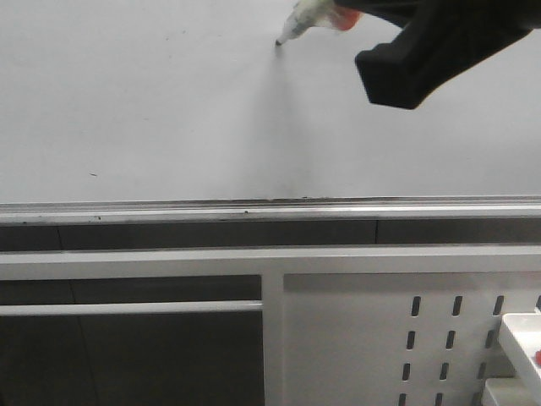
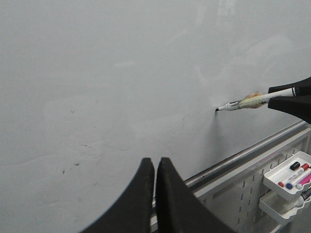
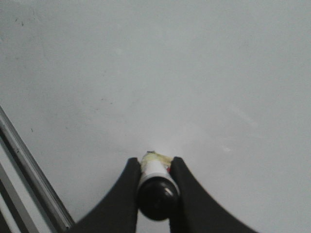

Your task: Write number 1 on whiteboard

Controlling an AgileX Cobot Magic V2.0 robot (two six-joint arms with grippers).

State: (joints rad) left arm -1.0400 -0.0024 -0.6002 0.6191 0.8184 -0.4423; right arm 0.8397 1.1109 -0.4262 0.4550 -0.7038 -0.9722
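Observation:
The whiteboard [image 1: 152, 110] fills the upper front view, with its silver rail [image 1: 254, 210] along the lower edge. My right gripper [image 3: 154, 164] is shut on a white marker [image 1: 300, 21] with a black end. The marker's dark tip [image 1: 279, 42] touches or nearly touches the board near the top centre; it also shows in the left wrist view [image 2: 216, 109]. No stroke of the number 1 shows on the board. My left gripper [image 2: 155, 162] is shut and empty, in front of the board [image 2: 121, 73] near its rail.
A white perforated metal panel [image 1: 406, 338] stands below the rail at the right. White trays [image 2: 286, 177] with several markers hang on it. A few tiny dark specks [image 1: 93, 175] mark the board's left part.

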